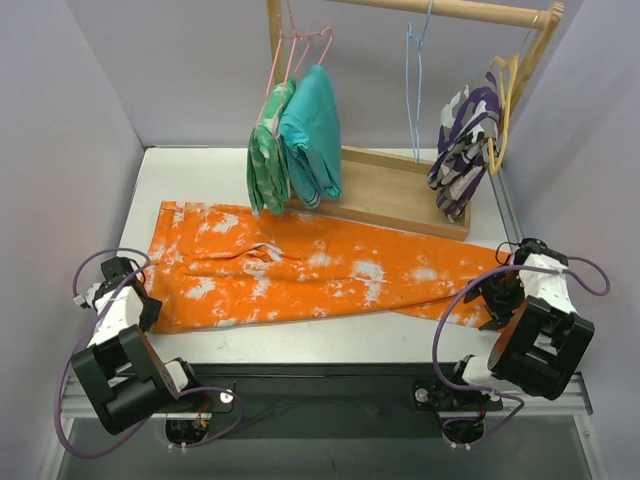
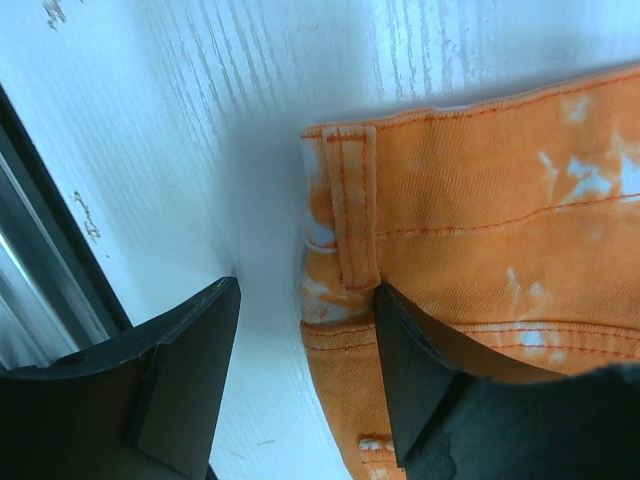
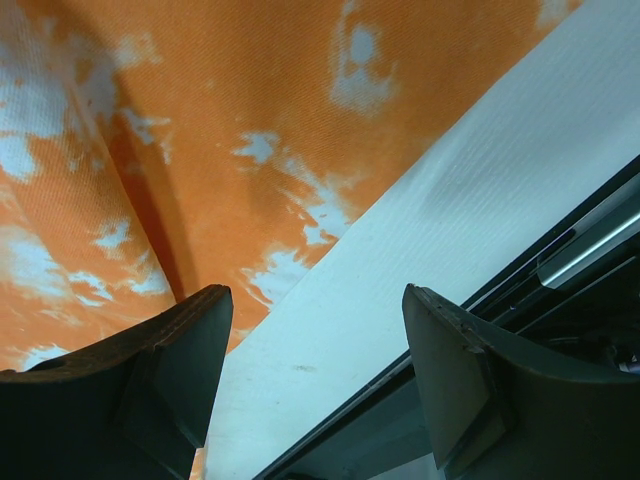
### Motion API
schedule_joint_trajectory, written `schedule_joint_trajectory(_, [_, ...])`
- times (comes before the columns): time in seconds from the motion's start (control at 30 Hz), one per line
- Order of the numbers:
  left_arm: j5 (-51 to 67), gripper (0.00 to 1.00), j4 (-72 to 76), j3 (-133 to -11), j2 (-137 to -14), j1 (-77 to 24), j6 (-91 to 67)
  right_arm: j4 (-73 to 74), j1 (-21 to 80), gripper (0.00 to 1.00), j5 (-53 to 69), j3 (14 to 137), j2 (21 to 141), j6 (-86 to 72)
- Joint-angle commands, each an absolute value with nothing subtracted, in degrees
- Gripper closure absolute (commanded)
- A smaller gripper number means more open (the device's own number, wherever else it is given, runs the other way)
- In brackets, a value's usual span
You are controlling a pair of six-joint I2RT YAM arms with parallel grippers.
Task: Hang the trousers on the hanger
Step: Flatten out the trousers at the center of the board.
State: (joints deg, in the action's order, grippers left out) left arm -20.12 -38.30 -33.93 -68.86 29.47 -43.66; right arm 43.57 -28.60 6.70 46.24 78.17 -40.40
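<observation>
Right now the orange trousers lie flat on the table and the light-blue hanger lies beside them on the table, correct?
Not quite. The trousers do lie flat on the table, but the light-blue hanger hangs from the wooden rail, as the top external view shows.

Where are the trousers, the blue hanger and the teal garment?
trousers (image 1: 330, 270): top view, mid-leg cloth.
blue hanger (image 1: 412, 100): top view, long wire shank.
teal garment (image 1: 312, 130): top view, cloth centre.
</observation>
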Motion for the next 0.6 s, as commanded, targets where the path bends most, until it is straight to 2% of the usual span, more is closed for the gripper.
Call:
schedule_joint_trajectory(0.0, [-19.2,0.36,-31.2,-31.8,-68.1,30.0,-47.2,45.4,-30.1,0.30,7.5,47.6,79.2,-39.2])
schedule_joint_trajectory(0.1, [-17.7,0.41,-27.8,-30.7,-68.9,30.0,-47.0,45.3,-31.1,0.30,7.8,46.9,79.7,-39.0])
schedule_joint_trajectory(0.13, [-17.2,0.50,-27.2,-29.9,-68.9,30.0,-46.9,45.2,-31.6,0.30,7.9,46.3,79.6,-39.0])
schedule_joint_trajectory(0.2, [-16.7,0.57,-25.8,-29.4,-68.6,30.1,-47.2,44.8,-32.2,0.30,7.8,45.7,79.5,-39.1])
schedule_joint_trajectory(0.23, [-16.4,0.65,-25.6,-29.1,-68.6,30.0,-47.2,44.7,-32.3,0.30,7.6,45.0,79.5,-39.2])
schedule_joint_trajectory(0.33, [-16.3,0.73,-25.6,-28.8,-68.3,30.0,-47.1,44.6,-33.1,0.30,8.1,43.9,79.3,-39.7])
schedule_joint_trajectory(0.47, [-15.7,0.80,-25.8,-28.8,-67.2,30.0,-46.5,44.7,-33.4,0.30,6.4,41.8,78.7,-41.0])
schedule_joint_trajectory(0.57, [-15.6,0.80,-26.3,-29.5,-67.1,29.9,-46.1,44.9,-33.4,0.30,6.5,40.4,78.4,-42.5])
